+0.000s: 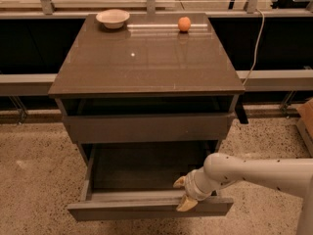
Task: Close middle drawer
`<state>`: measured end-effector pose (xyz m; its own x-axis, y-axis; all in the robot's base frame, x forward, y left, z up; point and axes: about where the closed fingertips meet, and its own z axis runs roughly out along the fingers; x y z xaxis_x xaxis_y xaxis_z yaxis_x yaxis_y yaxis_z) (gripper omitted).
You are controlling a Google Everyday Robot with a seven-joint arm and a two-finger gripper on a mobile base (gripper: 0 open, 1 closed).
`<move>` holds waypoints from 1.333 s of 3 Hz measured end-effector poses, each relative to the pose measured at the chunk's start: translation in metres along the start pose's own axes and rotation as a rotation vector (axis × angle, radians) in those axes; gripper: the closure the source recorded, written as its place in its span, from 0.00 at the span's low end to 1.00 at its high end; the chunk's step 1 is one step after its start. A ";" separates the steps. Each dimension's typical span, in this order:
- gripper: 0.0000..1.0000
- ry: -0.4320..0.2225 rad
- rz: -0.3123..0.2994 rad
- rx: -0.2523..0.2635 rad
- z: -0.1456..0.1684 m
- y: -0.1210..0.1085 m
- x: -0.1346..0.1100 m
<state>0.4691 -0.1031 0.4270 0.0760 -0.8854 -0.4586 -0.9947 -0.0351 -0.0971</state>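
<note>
Grey-brown and handleless, the wide flat-fronted middle drawer (122,210) stands pulled out toward the near side. The white arm's tan-fingered gripper (183,193) sits at its front rim, right of centre, fingers spread astride the panel. The drawer is probably stiff and light; press flat on the front.

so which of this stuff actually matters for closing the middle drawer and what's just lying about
For the job: middle drawer, pulled out; gripper at its front panel, right of centre.

Just lying about: bowl and orange at the back of the cabinet top; upper drawer; cable on the right.
</note>
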 end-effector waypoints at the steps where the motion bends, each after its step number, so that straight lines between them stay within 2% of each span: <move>1: 0.47 0.003 -0.009 0.022 0.000 -0.022 -0.005; 3: 0.48 0.006 -0.068 0.094 -0.017 -0.083 -0.029; 4: 0.49 0.007 -0.083 0.106 -0.021 -0.098 -0.035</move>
<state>0.5620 -0.0783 0.4711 0.1572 -0.8848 -0.4386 -0.9719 -0.0599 -0.2276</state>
